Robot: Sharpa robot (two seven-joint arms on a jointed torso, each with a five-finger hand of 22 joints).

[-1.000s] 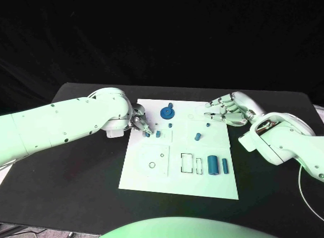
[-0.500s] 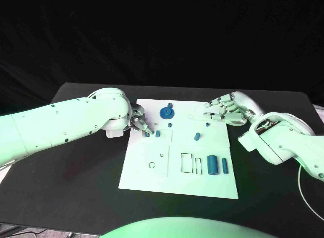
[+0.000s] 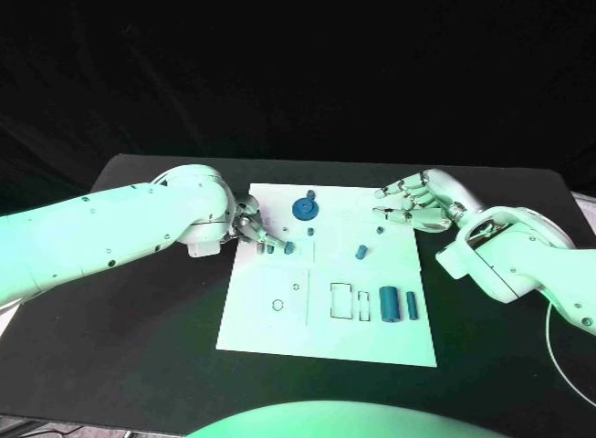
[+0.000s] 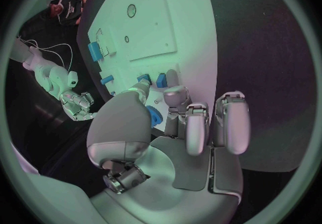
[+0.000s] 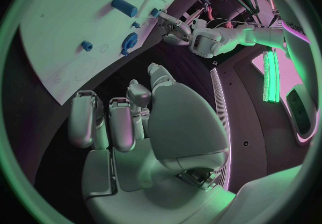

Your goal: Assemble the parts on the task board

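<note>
The white task board [image 3: 327, 324] lies in the middle of the table. My left hand [image 3: 249, 227] is at its left edge, fingertips down at two small blue parts [image 3: 269, 246] [image 3: 288, 245]. In the left wrist view the thumb and a fingertip [image 4: 172, 77] flank these parts [image 4: 161, 79]; whether one is pinched I cannot tell. A blue gear [image 3: 304, 208] sits near the far edge, a short blue part [image 3: 360, 249] mid-board, and two blue cylinders [image 3: 392, 303] near the right edge. My right hand [image 3: 411, 204] hovers over the far right corner, fingers loosely spread and holding nothing.
Several outlined slots [image 3: 341, 299] and a round hole [image 3: 279, 303] mark the board's near half. Bare black table [image 3: 140, 338] surrounds the board. The right wrist view shows the board [image 5: 74, 15], the gear [image 5: 129, 42] and my left hand [image 5: 176, 27] beyond it.
My left hand has edged slightly along the board's left edge, fingertips still at the two small parts. The right hand has hardly moved.
</note>
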